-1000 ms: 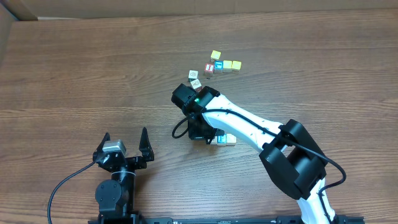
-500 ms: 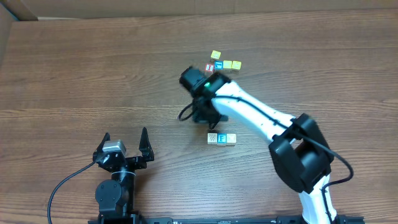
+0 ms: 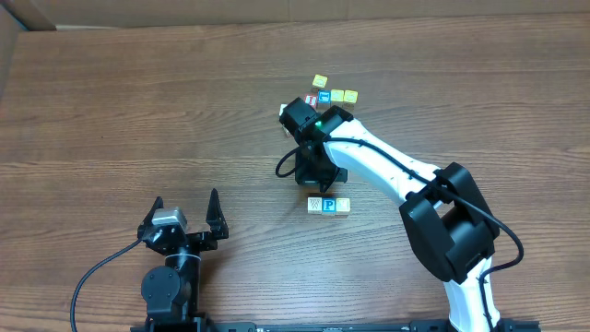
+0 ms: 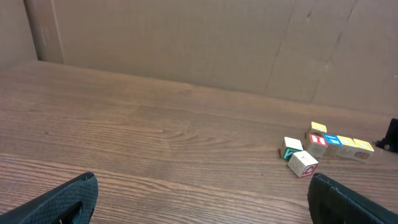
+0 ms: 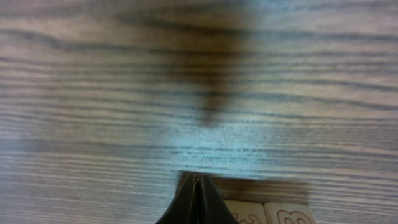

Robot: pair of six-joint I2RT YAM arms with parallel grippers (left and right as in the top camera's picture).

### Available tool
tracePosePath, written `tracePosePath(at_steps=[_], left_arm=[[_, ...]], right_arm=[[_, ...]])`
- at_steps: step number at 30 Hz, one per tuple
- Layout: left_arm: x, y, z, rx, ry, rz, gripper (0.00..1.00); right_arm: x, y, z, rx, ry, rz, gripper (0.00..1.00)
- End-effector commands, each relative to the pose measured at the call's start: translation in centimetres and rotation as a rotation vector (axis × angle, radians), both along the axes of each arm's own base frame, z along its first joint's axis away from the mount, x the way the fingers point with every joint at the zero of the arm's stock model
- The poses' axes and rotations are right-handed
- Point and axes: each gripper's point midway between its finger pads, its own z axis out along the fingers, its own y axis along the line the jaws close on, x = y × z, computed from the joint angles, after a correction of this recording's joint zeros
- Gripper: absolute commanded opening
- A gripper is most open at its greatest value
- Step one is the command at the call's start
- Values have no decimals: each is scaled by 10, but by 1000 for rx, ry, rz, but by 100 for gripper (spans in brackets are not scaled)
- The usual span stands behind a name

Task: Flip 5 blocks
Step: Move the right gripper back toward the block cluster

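Note:
Several small wooden blocks lie on the table. A row of three sits mid-table: a patterned one [image 3: 315, 205], a blue "P" block [image 3: 329, 205] and a pale one [image 3: 343, 204]. My right gripper [image 3: 321, 181] hangs just behind that row, shut and empty. In the right wrist view its tips [image 5: 196, 178] are pressed together, with two pale blocks [image 5: 245, 213] at the bottom edge. Farther back lies a cluster with a yellow block [image 3: 320, 82] and a blue block [image 3: 324, 97]; the same cluster [image 4: 331, 142] appears in the left wrist view. My left gripper [image 3: 184, 205] rests open near the front edge, far from any block.
A cube with a red "I" [image 4: 317, 140] sits in the far cluster, beside a green-lettered cube [image 4: 290, 148] and a red-marked one [image 4: 303, 163]. The right arm [image 3: 387, 175] crosses the table from the front right. Cardboard walls [image 4: 186, 43] stand behind the table.
The right gripper has shifted a little back and to the right, leaving the three-block row in full view. It stays shut. The left arm has not moved.

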Motion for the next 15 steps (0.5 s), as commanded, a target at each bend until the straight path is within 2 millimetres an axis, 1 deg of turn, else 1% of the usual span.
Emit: tracePosePath(at_steps=[1, 9, 15], left_arm=[[0, -4, 1, 18, -8, -19, 100], [0, -4, 1, 18, -8, -19, 100], [0, -4, 1, 18, -8, -19, 100]], right_arm=[[-2, -1, 3, 6, 2, 6, 4], [-13, -1, 2, -7, 33, 21, 4], [-22, 7, 2, -12, 37, 50, 4]])
